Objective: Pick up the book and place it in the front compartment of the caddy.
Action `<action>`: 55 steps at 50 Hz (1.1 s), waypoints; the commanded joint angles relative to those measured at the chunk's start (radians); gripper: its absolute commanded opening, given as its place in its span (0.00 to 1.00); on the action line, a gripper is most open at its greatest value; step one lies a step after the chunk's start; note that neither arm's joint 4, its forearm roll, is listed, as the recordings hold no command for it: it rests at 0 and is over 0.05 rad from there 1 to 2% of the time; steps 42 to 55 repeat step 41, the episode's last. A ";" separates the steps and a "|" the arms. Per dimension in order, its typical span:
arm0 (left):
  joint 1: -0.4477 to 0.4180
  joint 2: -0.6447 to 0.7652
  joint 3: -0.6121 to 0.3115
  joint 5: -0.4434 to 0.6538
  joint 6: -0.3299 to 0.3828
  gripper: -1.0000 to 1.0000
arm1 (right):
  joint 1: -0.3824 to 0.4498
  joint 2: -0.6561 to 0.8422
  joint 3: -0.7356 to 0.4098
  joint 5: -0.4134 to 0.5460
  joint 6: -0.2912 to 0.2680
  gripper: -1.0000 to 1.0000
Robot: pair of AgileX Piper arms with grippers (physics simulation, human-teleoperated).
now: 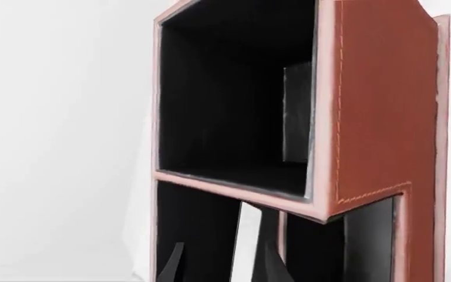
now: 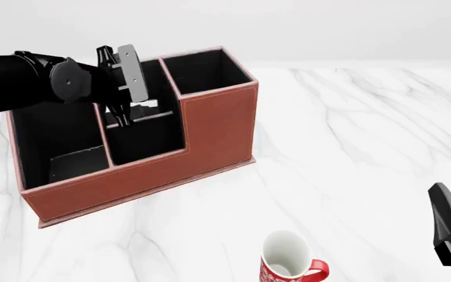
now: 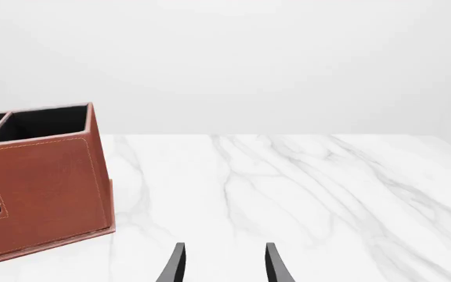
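The red-brown caddy point(image 2: 218, 126) stands at the table's left; it also shows in the left wrist view point(image 1: 382, 106) and the right wrist view point(image 3: 45, 188). My left gripper point(image 2: 122, 117) reaches down into its middle, fingers spread and open point(image 1: 221, 264). The book's white page edge point(image 1: 248, 241) stands upright between the fingers, close to one of them, just on the rear side of a thin divider point(image 1: 281, 235). In the front view the white edge point(image 2: 145, 105) shows behind that divider. The low-walled front compartment point(image 2: 151, 141) point(image 1: 366, 247) holds nothing that I can see. My right gripper point(image 3: 221, 261) is open and empty.
A red-and-white mug point(image 2: 288, 264) stands near the front edge, between the caddy and my right gripper point(image 2: 445, 205). The caddy's tall square pocket point(image 2: 202, 70) and its long pocket point(image 2: 53, 135) flank the left gripper. The table is white marble point(image 2: 351, 129).
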 commanded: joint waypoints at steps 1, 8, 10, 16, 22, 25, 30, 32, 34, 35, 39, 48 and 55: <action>-0.005 -0.114 0.064 0.035 -0.003 1.00 | 0.000 -0.001 0.000 0.000 0.000 1.00; -0.016 -0.187 0.120 0.046 -0.007 1.00 | 0.000 -0.001 0.000 0.000 0.000 1.00; -0.020 -0.207 0.136 0.049 -0.006 1.00 | 0.000 -0.001 0.000 0.000 0.000 1.00; -0.052 -0.303 0.192 0.068 -0.004 1.00 | 0.000 -0.001 0.000 0.000 0.000 1.00; -0.090 -0.404 0.262 0.103 -0.006 1.00 | 0.000 -0.001 0.000 0.000 0.000 1.00; -0.105 -0.450 0.293 0.112 -0.009 1.00 | 0.000 -0.001 0.000 0.000 0.000 1.00; -0.133 -0.538 0.364 0.122 -0.019 1.00 | 0.000 -0.001 0.000 0.000 0.000 1.00; -0.146 -0.570 0.388 0.130 -0.028 1.00 | 0.000 -0.001 0.000 0.000 0.000 1.00; -0.153 -0.601 0.419 0.134 -0.027 1.00 | 0.000 -0.001 0.000 0.000 0.000 1.00; -0.156 -0.612 0.429 0.137 -0.027 1.00 | 0.000 -0.001 0.000 0.000 0.000 1.00; -0.164 -0.689 0.502 0.162 -0.006 1.00 | 0.000 -0.001 0.000 0.000 0.000 1.00; -0.174 -0.744 0.528 0.190 -0.007 1.00 | 0.000 -0.001 0.000 0.000 0.000 1.00; -0.174 -0.744 0.528 0.190 -0.007 1.00 | 0.000 -0.001 0.000 0.000 0.000 1.00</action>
